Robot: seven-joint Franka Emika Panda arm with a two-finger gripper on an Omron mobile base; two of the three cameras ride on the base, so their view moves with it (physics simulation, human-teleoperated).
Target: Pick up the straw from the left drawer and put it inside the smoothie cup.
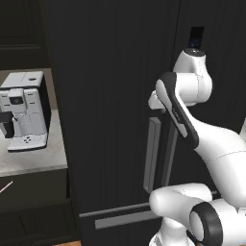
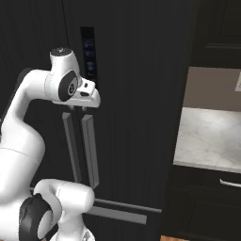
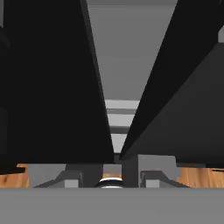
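A thin whitish straw (image 1: 6,187) slants across the far left edge of the left base view, just under the counter and inside the left drawer. That left drawer is pulled out. The smoothie cup is out of view. My gripper (image 2: 78,108) hangs in front of the black fridge, pointing down just above its two vertical grey handles (image 2: 81,148). In the hand view its fingertips (image 3: 151,177) stand apart with nothing between them, so the gripper (image 3: 111,176) is open and far to the right of the straw.
A white-and-black coffee machine (image 1: 24,113) stands on the grey counter (image 1: 33,161) left of the fridge (image 1: 115,96). Right of the fridge is a marble counter (image 2: 207,139) over a drawer with a silver handle (image 2: 230,183). Wooden floor (image 3: 194,176) shows below.
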